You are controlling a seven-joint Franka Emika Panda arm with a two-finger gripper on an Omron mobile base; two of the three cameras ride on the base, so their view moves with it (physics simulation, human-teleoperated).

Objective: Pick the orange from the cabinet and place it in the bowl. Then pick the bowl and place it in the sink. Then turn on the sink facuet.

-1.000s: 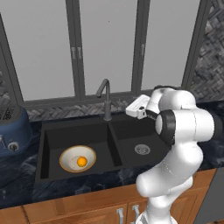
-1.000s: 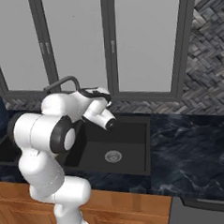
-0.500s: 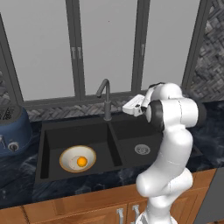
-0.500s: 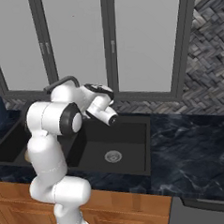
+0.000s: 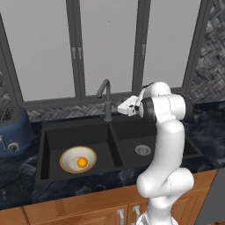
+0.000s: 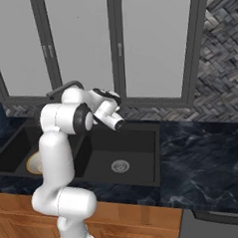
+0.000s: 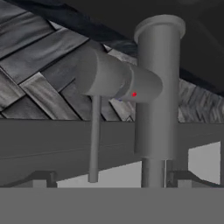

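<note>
Nearest the base, the matte black two-basin sink [image 5: 52, 145] already holds the shallow round bowl with the tan-brown rim and cream inside [image 5: 78, 159] on the floor of its left basin, and the small bright-orange fruit [image 5: 81, 162] sits inside that bowl. Judging from this, the first two steps are done and the faucet step is in hand. Beyond the basins, at the back rim between them, stands the slim dark-grey gooseneck faucet [image 5: 105, 99]. The white arm's two-finger gripper [image 5: 124, 107] hangs just to the right of the faucet's upright, apart from it, jaws spread wide and holding nothing. In the hand view the faucet's post and its stubby side cylinder with a thin lever rod [image 7: 93, 140] sit close ahead, seen rolled over. The next move likely calls for closing the short gap to that lever and pushing it aside with a finger, without knocking the spout. Behind everything run the grey window panes [image 5: 103, 44]
</note>
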